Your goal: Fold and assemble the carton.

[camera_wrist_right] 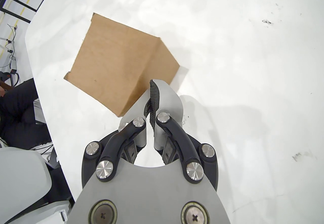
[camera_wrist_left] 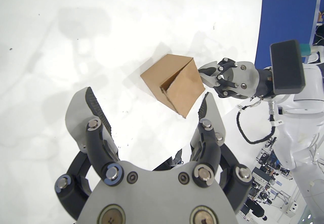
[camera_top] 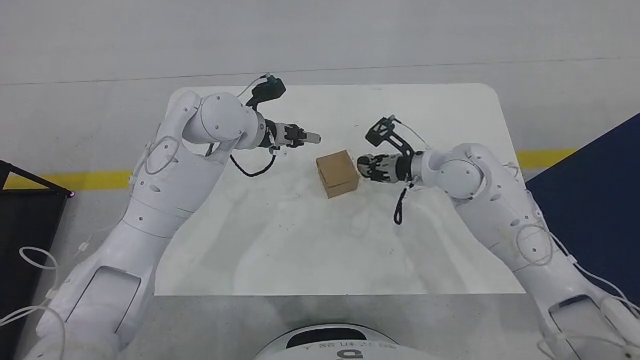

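Plain brown carton [camera_top: 337, 173] sits on the bench [camera_top: 300, 250], right between both jaws. Right jaws clenched on nothing, tips against its side; left jaws released, carton just ahead, apart.

Work surface: white table [camera_top: 300, 250], rounded corners, matte top with a few small dark scuff marks [camera_wrist_right: 267, 22]. Floor [camera_top: 300, 20] is pale grey and smooth, with a faint seam line across it beyond the table. A yellow floor stripe [camera_top: 100, 178] shows on both sides of the table. Blue panel [camera_top: 600, 180] stands off the right side, black frame [camera_top: 20, 185] off the left. Lighting even, shadows soft.
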